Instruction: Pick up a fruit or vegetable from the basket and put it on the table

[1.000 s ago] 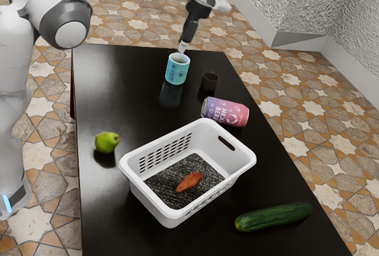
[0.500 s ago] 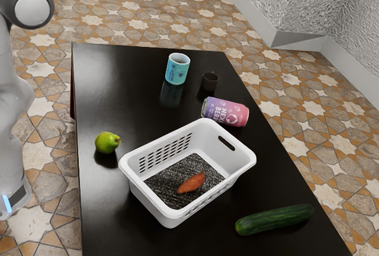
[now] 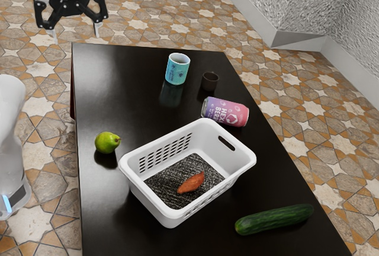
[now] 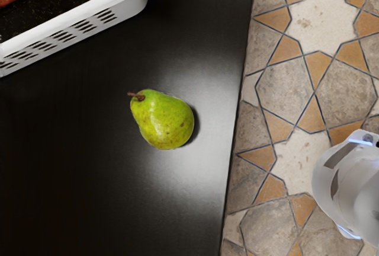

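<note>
Gripper (image 3: 76, 33) well apart from the basket (image 3: 148, 200), toward the exterior view's upper left — jaws spread wide. Sweet potato (image 3: 191, 183) lies inside the basket; pear (image 3: 107, 143), cucumber (image 3: 274, 219) and can (image 3: 225, 111) sit around it on the tabletop (image 3: 112, 220), mug (image 3: 177, 69) farther beyond.

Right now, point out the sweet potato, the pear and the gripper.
Sweet potato (image 3: 191, 183): exterior view, middle of its reddish skin.
Pear (image 4: 165, 121): wrist view, middle of its green body.
Gripper (image 3: 75, 33): exterior view, midway between its open fingertips.
</note>
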`<state>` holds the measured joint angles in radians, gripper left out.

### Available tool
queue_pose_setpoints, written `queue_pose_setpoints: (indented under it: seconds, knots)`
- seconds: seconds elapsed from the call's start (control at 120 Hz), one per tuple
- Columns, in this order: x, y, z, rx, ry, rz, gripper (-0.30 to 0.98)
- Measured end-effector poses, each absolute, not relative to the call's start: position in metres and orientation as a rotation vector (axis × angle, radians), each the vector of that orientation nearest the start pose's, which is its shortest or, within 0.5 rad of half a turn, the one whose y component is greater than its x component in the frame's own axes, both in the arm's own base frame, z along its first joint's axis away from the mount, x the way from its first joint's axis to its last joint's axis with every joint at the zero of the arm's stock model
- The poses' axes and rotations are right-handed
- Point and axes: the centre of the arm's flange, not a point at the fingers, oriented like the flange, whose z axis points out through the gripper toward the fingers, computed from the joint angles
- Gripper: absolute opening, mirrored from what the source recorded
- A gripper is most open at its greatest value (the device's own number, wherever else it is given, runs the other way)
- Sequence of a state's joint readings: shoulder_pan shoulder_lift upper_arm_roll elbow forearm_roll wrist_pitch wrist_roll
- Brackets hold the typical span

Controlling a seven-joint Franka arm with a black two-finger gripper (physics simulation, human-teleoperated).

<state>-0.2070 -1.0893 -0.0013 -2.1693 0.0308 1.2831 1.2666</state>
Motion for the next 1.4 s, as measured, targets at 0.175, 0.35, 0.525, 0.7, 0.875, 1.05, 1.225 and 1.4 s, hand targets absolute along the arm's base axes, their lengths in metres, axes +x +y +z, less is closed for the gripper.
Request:
queue_pose_setpoints:
  seconds: [0.175, 0.35, 0.525, 0.7, 0.875, 1.05, 1.225, 1.4]
  knots:
    - [0.15, -0.105, 0.726, -2.037, 2.02, -0.318, 0.69]
    - [0.168, -0.103, 0.732, -2.385, 1.7, -0.475, 0.69]
    - [0.187, -0.101, 0.728, -2.678, 1.281, -0.506, 0.69]
    - [0.188, -0.111, 0.734, -2.79, 0.989, -0.599, 0.69]
    - [0.185, -0.129, 0.732, -2.899, 0.791, -0.645, 0.69]
    - [0.194, -0.105, 0.715, -2.955, 0.518, -0.591, 0.69]
    - [0.19, -0.13, 0.712, -3.052, 0.443, -0.639, 0.69]
    - [0.2, -0.209, 0.701, -3.136, 0.482, -0.629, 0.69]
